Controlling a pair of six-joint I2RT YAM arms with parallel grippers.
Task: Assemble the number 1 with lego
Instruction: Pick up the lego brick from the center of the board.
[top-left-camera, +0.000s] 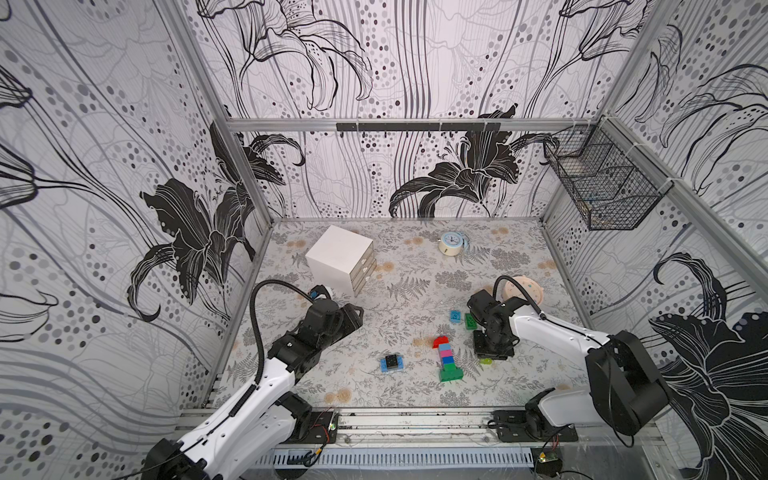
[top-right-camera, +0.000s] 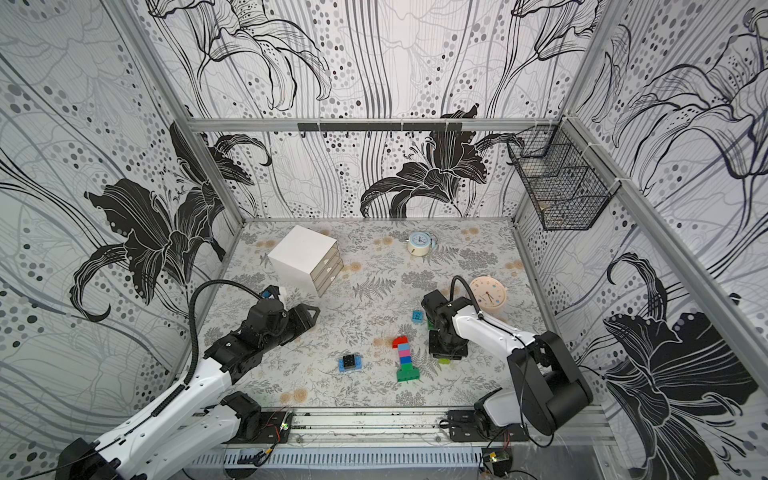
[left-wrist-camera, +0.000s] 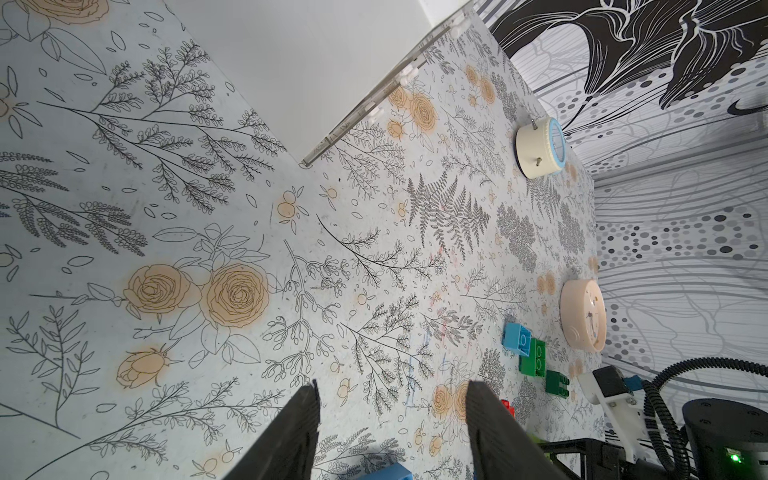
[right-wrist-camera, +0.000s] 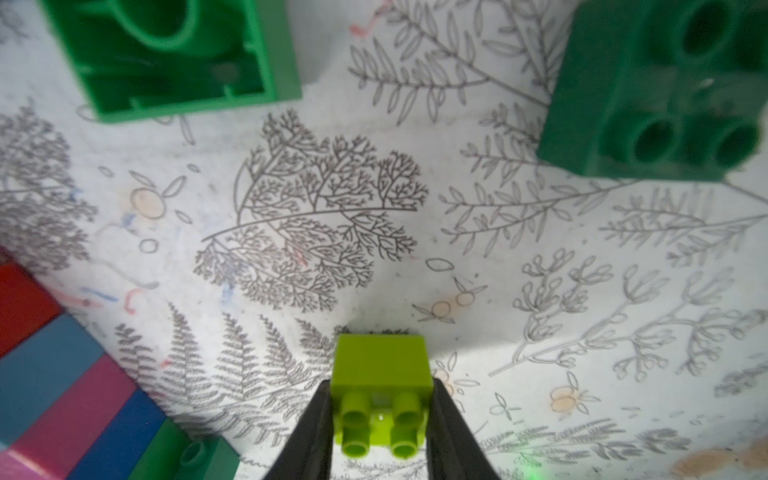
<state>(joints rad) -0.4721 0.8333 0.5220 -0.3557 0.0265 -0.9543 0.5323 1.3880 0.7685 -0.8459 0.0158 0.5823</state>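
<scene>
Both top views stare steeply down from high up, the brick column (top-left-camera: 446, 359) (top-right-camera: 405, 359) in both. Left wrist camera skims low, facing the pink clock (left-wrist-camera: 582, 318) beyond the column. Right wrist camera hangs tight on a lime brick (right-wrist-camera: 382, 370) beside the column, sharing its edge.

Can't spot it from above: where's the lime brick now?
The lime brick sits between the fingers of the right gripper, clear in the right wrist view; in both top views it peeks from under that gripper, just right of the coloured brick stack.
</scene>
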